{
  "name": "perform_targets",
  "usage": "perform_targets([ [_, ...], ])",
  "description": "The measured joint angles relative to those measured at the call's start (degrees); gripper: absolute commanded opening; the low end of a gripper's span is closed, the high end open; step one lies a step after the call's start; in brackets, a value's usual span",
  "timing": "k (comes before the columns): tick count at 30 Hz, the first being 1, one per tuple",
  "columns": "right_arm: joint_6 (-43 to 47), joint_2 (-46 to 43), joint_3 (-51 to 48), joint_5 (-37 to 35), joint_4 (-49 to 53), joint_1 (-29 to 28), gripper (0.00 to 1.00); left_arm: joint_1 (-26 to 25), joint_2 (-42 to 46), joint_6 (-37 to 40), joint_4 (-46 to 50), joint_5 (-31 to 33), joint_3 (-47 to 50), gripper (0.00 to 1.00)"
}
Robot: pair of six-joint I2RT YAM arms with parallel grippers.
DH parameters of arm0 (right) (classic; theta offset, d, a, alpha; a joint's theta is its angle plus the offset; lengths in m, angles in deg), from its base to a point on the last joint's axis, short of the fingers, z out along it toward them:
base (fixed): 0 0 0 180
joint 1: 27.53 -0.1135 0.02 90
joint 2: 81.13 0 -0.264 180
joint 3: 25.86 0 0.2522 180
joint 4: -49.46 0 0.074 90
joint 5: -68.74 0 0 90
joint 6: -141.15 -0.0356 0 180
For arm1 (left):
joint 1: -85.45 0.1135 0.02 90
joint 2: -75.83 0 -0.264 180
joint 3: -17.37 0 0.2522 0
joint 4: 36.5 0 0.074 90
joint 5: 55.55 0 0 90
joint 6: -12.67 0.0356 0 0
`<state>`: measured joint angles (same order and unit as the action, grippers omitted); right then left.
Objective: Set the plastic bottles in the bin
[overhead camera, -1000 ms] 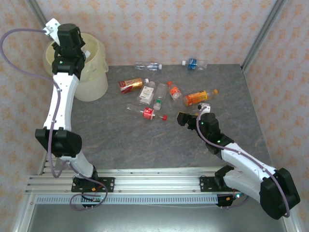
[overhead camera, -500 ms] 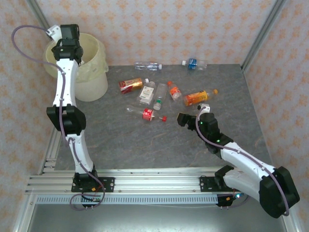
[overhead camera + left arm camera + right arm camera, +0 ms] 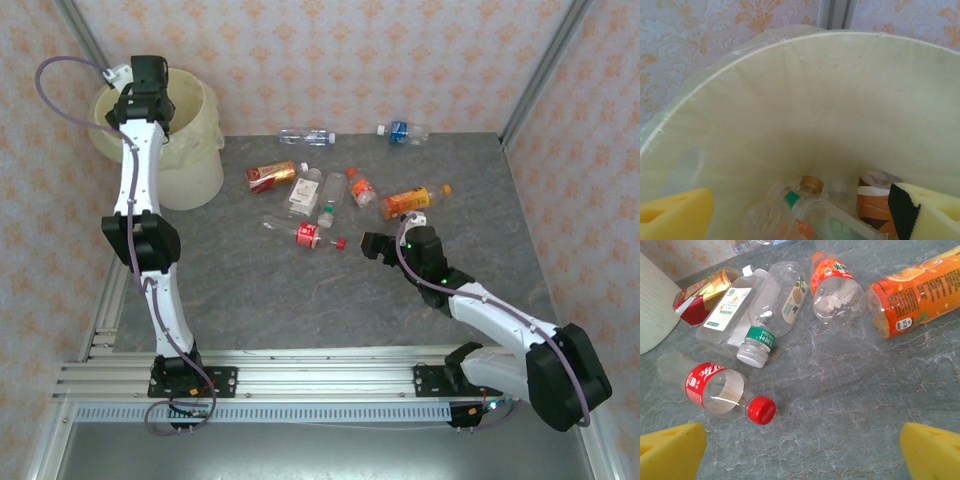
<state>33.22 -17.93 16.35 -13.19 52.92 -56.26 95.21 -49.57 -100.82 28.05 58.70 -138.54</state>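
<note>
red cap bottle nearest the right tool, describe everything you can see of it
The red-capped bottle is clear plastic, seemingly empty, with a red label bearing white lettering round its middle and its cap screwed on. It lies on its side on the grey marbled table, ahead of the open right tool, untouched, apart from the other bottles.

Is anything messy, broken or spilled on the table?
I see no spill. The loose bottles all lie on their sides on the table, jumbled mid-table, like the red-capped bottle. The red and gold bottle looks crumpled. Two strays, a clear bottle and a blue-label bottle, lie by the far edge.
</note>
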Motion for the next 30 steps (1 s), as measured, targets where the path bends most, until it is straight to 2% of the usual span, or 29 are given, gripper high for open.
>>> perform_targets([
  [6,-0.3,0.9,0.1,0.5,0.0,0.0,0.99,-1.1,4.6,-0.6,0.0,-3.2,0.0,0.97],
  [12,-3.2,0.8,0.1,-2.1,0.1,0.2,0.99,-5.1,11.5,-2.6,-0.3,-8.3,3.6,1.0],
  [15,-5.3,0.6,0.8,-2.5,2.0,2.2,0.99,-6.9,15.1,-5.2,-2.2,-13.8,8.5,1.0],
  [21,-9.6,1.8,7.0,-2.5,10.0,9.8,0.99,-7.3,19.5,-11.4,-6.5,-25.5,17.4,1.0],
  [25,-12.3,6.7,12.7,-3.3,15.3,12.2,0.99,-9.5,24.6,-14.7,-11.8,-32.3,27.5,1.0],
  [30,-15.1,15.7,19.3,-3.4,19.8,12.5,0.99,-14.2,31.3,-17.5,-16.8,-38.9,38.2,1.0],
])
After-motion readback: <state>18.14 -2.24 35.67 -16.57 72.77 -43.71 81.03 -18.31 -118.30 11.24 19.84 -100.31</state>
